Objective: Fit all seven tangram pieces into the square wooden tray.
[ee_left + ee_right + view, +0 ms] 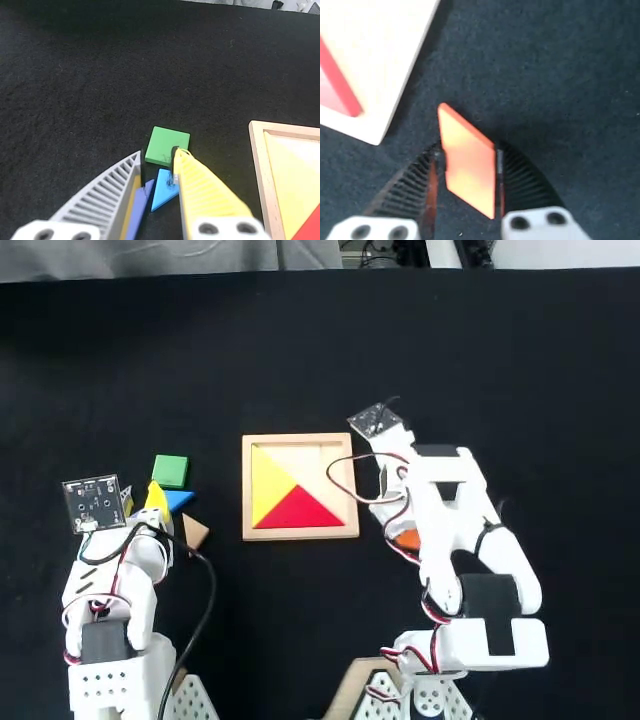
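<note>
**Q:** Which step are you working on?

**A:** I am working on placing a piece. My right jaws are clamping a flat orange parallelogram piece [470, 175] by two opposite edges, just off a corner of the square wooden tray [300, 533]. I cannot tell whether it is clear of the black cloth tabletop [300, 360].

**Q:** What is the tray holding?

**A:** It is holding a large yellow triangle [268, 483] and a large red triangle [303, 510], lying edge to edge and filling about half of it. The half toward the far side and my right arm is showing bare pale wood.

**Q:** What is the next move asking of you?

**A:** I am judging that it is calling for a lift and a turn, until the slanted edges are lining up with the red one. After that comes a flat drop inside the raised rim. The piece is looking thin, hard and smooth (likely sliding rather than catching).

**Q:** And your left side?

**A:** My left jaws are standing parted above a small light-blue triangle [162, 189]. A green square piece [167, 142] is lying just past their tips, and a tan wooden piece [196, 532] is sitting near.
</note>
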Controlling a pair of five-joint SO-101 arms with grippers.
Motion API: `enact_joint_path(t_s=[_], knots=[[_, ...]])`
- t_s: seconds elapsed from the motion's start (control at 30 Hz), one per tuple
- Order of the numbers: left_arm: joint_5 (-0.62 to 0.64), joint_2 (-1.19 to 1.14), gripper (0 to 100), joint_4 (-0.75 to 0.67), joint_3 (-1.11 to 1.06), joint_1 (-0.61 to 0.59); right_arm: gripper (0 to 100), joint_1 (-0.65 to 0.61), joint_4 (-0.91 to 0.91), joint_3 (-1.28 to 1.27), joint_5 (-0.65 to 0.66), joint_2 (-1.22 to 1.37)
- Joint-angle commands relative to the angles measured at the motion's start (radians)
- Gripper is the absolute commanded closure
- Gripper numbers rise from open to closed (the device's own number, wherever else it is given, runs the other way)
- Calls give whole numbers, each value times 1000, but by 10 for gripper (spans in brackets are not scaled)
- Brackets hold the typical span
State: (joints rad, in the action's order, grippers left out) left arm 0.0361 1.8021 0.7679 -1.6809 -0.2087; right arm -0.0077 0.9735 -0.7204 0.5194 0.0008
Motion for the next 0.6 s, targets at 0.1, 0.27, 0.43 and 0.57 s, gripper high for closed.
enact_joint_path(t_s=[0.1,0.27,0.43,0.57], knots=[[-8,6,884,-17,-21,8,985,-6,160,111,-117,-85],[-8,6,884,-17,-21,8,987,-78,288,277,-302,-203],[-8,6,884,-17,-21,8,987,-218,287,369,-499,-188],[-8,6,884,-17,-21,8,987,-267,287,444,-509,-107]])
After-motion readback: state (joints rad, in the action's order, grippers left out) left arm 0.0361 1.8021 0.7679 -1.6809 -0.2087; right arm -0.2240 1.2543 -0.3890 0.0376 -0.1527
